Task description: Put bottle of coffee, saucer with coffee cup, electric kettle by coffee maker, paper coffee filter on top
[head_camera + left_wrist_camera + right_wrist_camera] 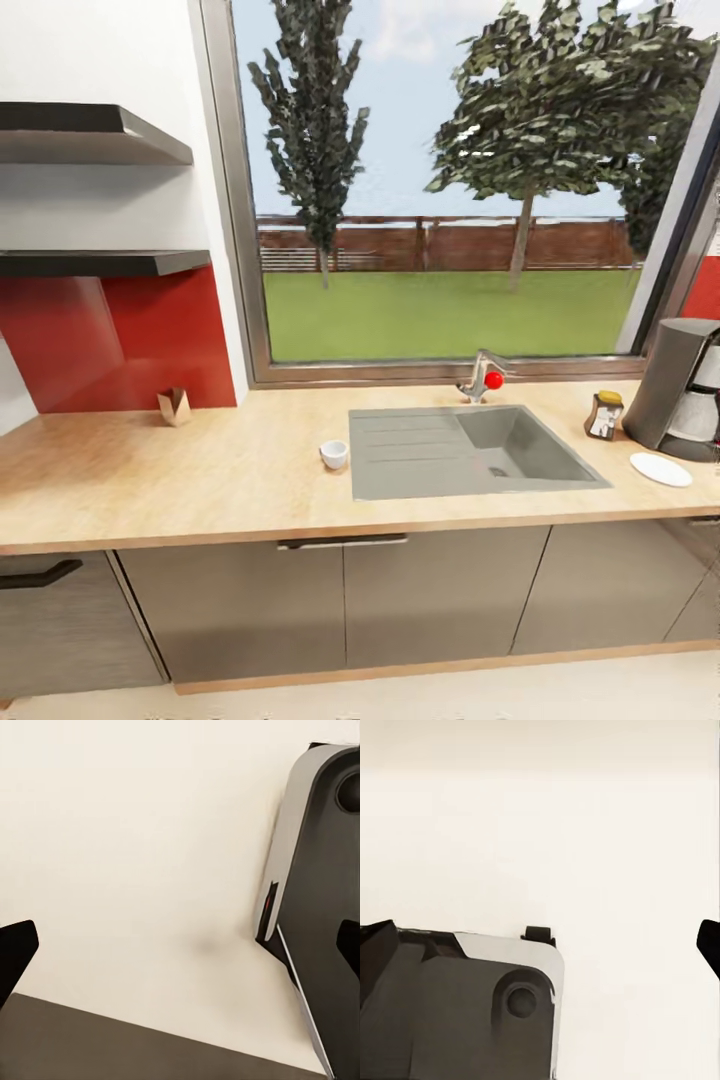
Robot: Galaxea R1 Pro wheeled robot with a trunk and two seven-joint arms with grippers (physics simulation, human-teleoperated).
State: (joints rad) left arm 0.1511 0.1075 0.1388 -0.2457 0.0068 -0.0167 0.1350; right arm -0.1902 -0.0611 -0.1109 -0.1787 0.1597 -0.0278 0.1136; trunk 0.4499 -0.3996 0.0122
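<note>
Sitting mid-frame on the table (200,480), the coffee cup (334,454) is well apart from the saucer (661,469) at right; both pincers look released, so a careless grasp could tip it.

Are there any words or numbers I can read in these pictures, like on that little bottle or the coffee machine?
None can be read.
Bottle of coffee: it has a white label with a dark shape, but any words are too small and blurred.
Coffee maker: no letters or numbers show on it.
Small brown thing on the countertop: no writing to make out.
</note>
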